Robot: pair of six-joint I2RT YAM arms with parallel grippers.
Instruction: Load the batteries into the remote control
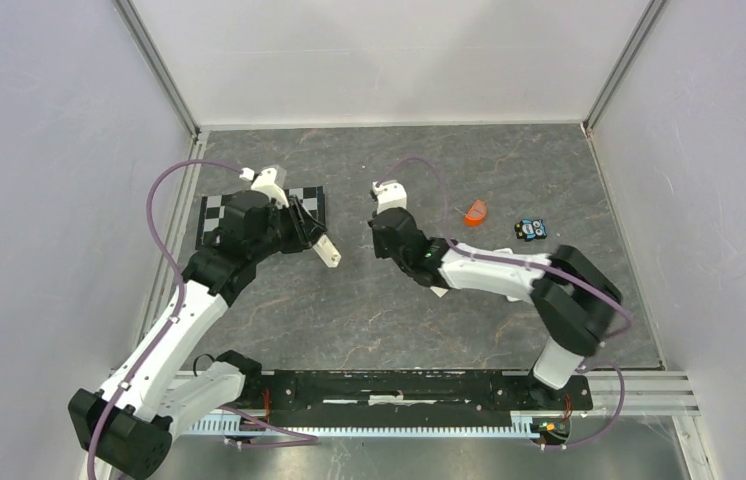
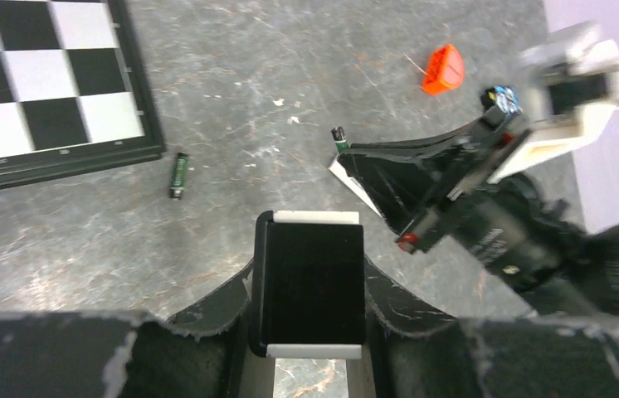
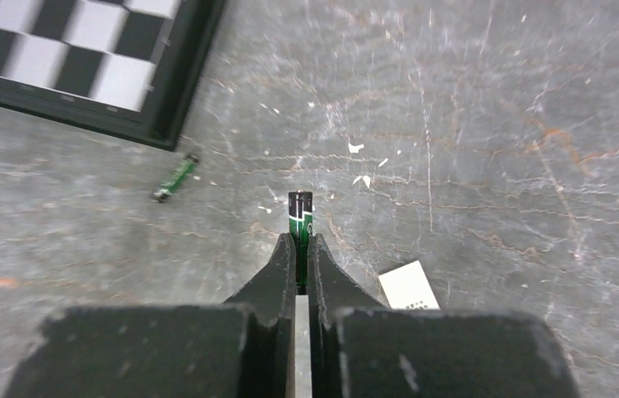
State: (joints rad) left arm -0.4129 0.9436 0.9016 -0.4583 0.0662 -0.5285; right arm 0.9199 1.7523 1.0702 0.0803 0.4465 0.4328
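Right hand (image 3: 298, 242) pinches one battery (image 3: 299, 212); left hand (image 2: 310, 292) clamps the remote control (image 2: 313, 269).

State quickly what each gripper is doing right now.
Left gripper: closed, holding the remote control.
Right gripper: closed, holding one battery.

One battery (image 3: 299, 217) and the other battery (image 3: 175, 178) are green and black, the board (image 2: 41, 75) checkered black-and-white, black-framed, the table (image 1: 349, 320) veined grey, the remote (image 2: 313, 282) white with a black end.
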